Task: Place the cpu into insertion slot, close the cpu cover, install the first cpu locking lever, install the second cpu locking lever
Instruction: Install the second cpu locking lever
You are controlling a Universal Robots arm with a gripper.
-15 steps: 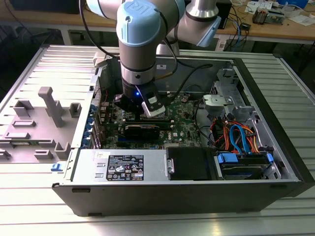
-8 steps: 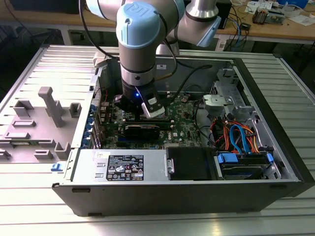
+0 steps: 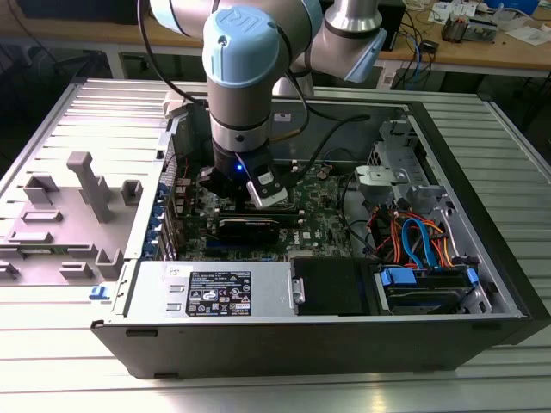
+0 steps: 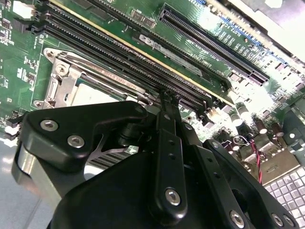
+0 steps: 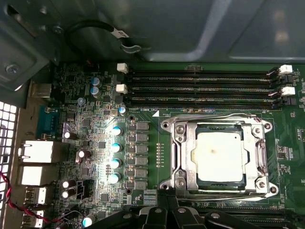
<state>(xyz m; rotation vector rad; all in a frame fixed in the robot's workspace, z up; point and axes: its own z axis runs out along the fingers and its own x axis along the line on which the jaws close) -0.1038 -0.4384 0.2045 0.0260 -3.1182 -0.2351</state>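
Jaws are shut on nothing; gripper [image 5: 167, 214] hovers beside the closed cpu cover [image 5: 183, 143] over the seated cpu [image 5: 219, 156], and a misjudged descent could strike the locking levers.

The silvery cpu [image 5: 219, 155] is lying flat in the insertion slot [image 5: 177, 157] on the green board, with the metal cpu cover [image 5: 217, 125] sitting closed around it.
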